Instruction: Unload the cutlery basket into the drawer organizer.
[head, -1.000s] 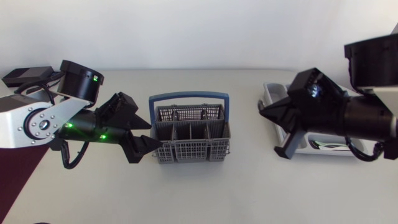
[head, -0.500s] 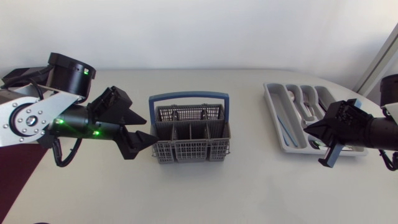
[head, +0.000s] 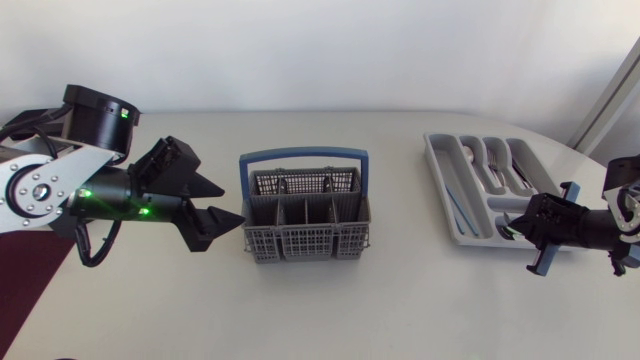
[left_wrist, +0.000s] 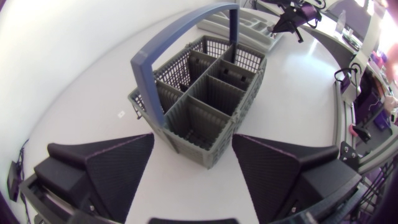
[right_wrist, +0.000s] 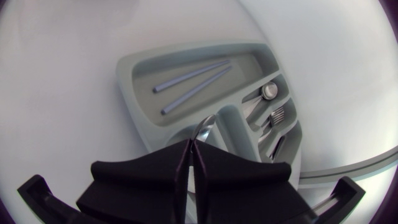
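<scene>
Cutlery basket (head: 305, 215) job pretty much done by the looks of it: left claw (head: 230, 205) spread wide on either side of the basket's near corner and gripping nothing, basket itself in the middle of the table (head: 330, 310) with handle up and every compartment seen from the left wrist bare. Further right, drawer organizer (head: 437, 175) already loaded with a fork (right_wrist: 281, 114), spoons (right_wrist: 268, 91) and two blue sticks (right_wrist: 189, 84), right claw (head: 522, 225) pinched fully closed at the corner nearest that arm with nothing visibly caught in it, so probably nothing left to move. No brand, label or writing legible anywhere.
</scene>
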